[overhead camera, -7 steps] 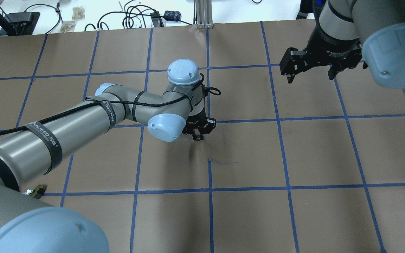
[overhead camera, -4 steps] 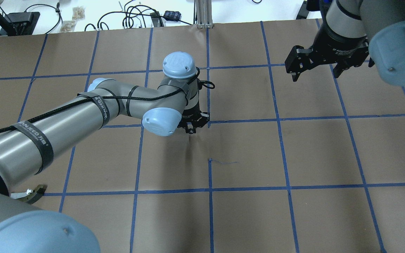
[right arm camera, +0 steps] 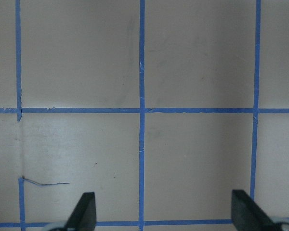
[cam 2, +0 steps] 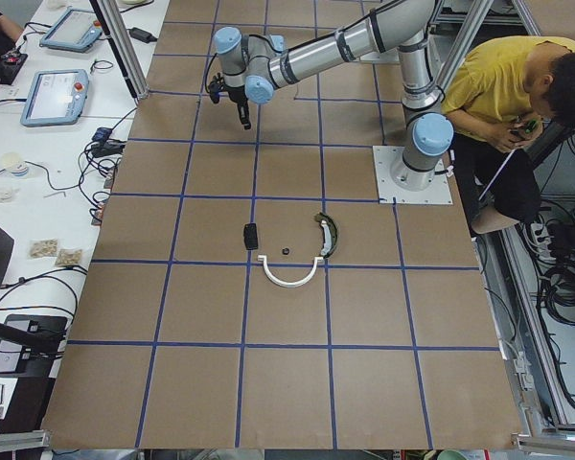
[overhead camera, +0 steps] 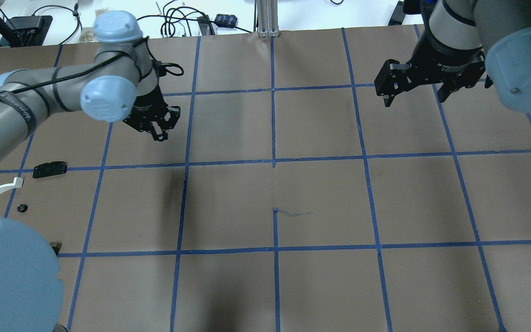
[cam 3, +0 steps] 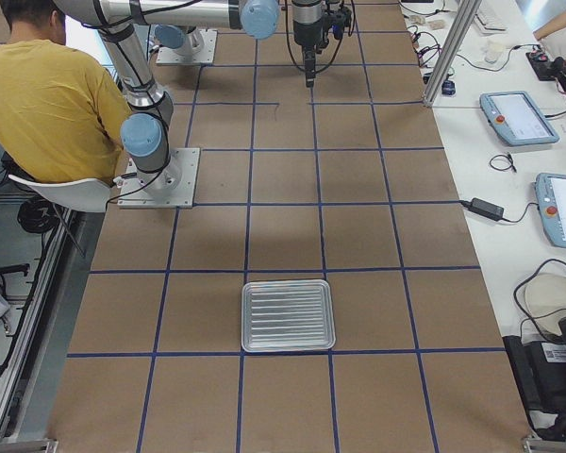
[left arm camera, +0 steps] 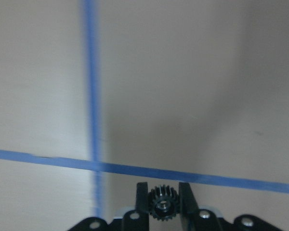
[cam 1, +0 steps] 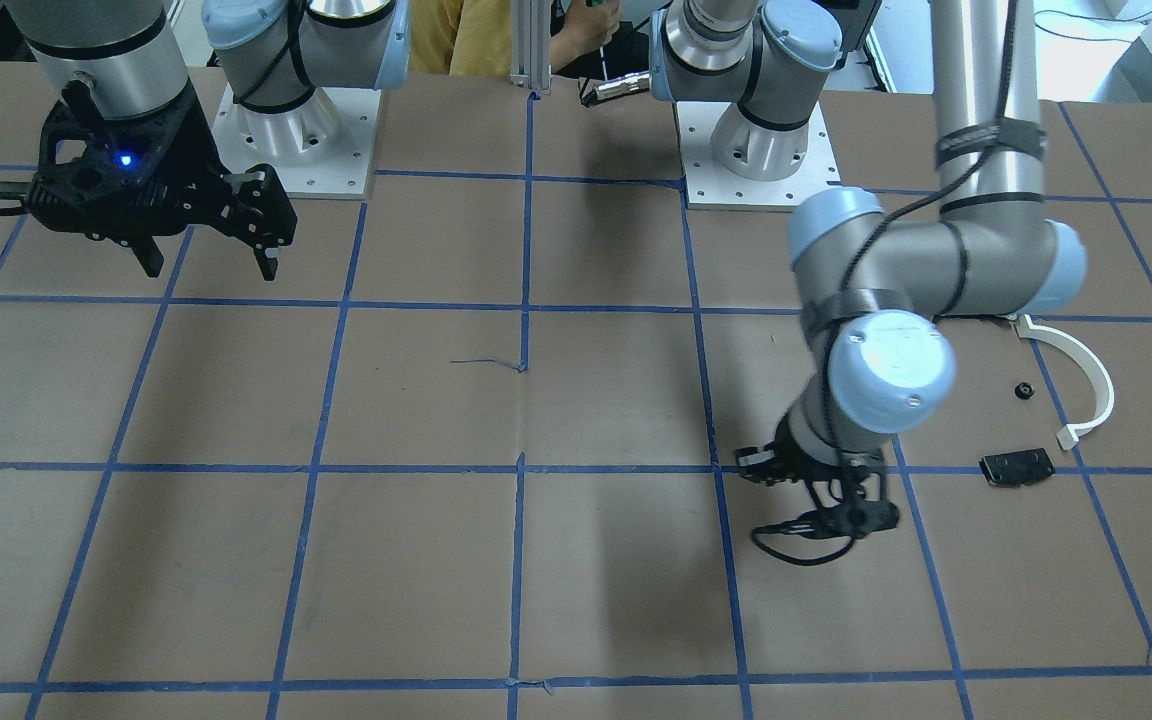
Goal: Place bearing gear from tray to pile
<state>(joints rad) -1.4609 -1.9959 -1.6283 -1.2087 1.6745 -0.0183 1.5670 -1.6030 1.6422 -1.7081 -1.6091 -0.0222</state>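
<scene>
Though apart from pile (cam 2: 286, 252), bearing gear (left arm camera: 160, 208) between 2 jaws of left gripper (overhead camera: 159, 136)

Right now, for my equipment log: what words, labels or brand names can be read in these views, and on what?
"2F Adaptive": white print on the right gripper's black body, overhead view; the rest is too small.
Strap on the left arm: white lettering, too blurred to read.
Tablet screens on the side bench: too small to read.
Bearing gear in the left gripper: no marking visible.
</scene>
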